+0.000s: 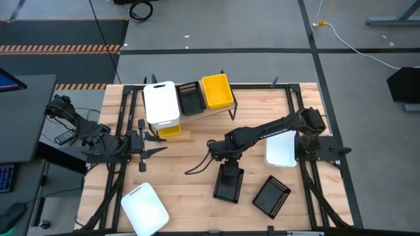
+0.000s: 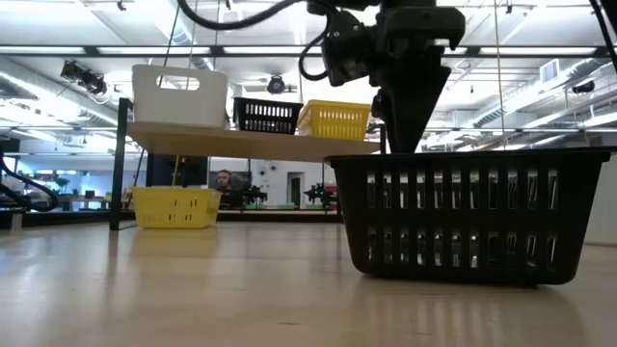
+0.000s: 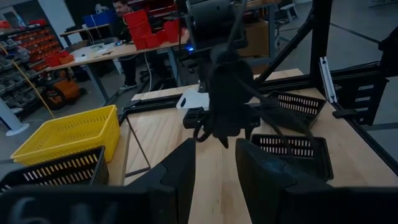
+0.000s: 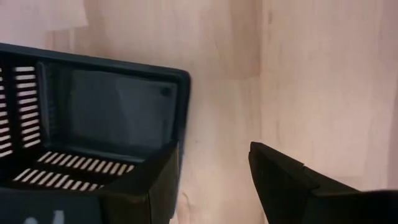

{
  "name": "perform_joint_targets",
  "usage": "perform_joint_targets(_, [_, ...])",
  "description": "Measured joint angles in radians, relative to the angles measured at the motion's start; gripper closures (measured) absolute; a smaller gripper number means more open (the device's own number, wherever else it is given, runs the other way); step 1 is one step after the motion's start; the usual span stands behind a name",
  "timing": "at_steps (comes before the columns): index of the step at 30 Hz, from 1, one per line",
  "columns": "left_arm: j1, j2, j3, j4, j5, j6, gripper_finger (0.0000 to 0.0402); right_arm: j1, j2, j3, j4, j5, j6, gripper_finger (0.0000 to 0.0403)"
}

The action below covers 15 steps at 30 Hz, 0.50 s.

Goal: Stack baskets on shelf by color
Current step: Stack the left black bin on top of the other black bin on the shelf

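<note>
On the shelf point(image 2: 253, 143) stand a white basket point(image 1: 161, 103), a black basket point(image 1: 190, 98) and a yellow basket point(image 1: 217, 92), and a second yellow basket point(image 1: 169, 130) sits on the table under it. My right gripper point(image 4: 214, 155) is open and points down over the far short end of a black basket point(image 1: 230, 182) at mid-table. One finger is over the basket's inside and the other is outside its end wall point(image 4: 181, 106). My left gripper point(image 1: 156, 143) is open and hovers near the table's left side, beside the shelf.
Another black basket point(image 1: 272, 195) lies right of the first, near the front edge. One white basket point(image 1: 282, 149) sits under my right arm and another point(image 1: 146, 208) at the near left corner. Black frame rails run along both table sides. Bare wood shows between the arms.
</note>
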Motion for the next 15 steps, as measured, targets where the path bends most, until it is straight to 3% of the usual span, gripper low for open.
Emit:
perform_joint_targets(11, [0.0,0.0,0.0,-0.001,0.0,0.0,0.028,0.071,0.0,-0.108,0.198,0.004,0.043,0.0203])
perform_joint_targets(15, [0.0,0.0,0.0,-0.001,0.0,0.0,0.0281,0.071,0.0,-0.128,0.175,0.048,0.054,0.0203])
